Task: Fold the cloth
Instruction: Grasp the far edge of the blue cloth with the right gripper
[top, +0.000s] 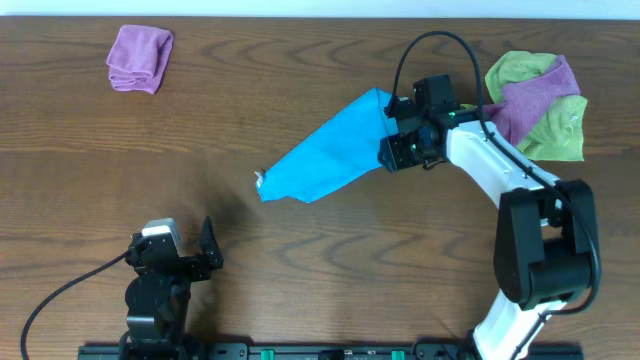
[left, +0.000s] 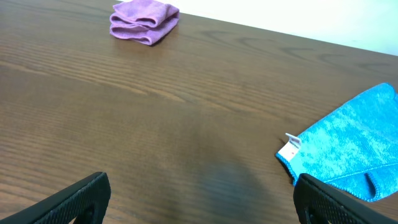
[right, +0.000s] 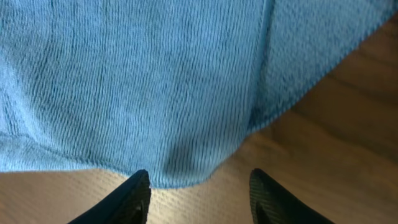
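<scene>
The blue cloth (top: 325, 150) lies on the wooden table in a long tapering shape, running diagonally from the upper right down to a white tag (left: 289, 148) at its lower left end. My right gripper (top: 392, 150) is at the cloth's wide right end. In the right wrist view its jaws (right: 199, 196) are open, with the blue cloth (right: 155, 81) lying just ahead of the fingertips and its edge between them. My left gripper (top: 178, 250) is open and empty near the front left. In the left wrist view its jaws (left: 199, 205) are wide apart and the cloth (left: 354, 149) lies ahead to the right.
A folded purple cloth (top: 140, 58) lies at the back left and also shows in the left wrist view (left: 144, 22). A loose pile of green and purple cloths (top: 535, 105) sits at the back right, just behind my right arm.
</scene>
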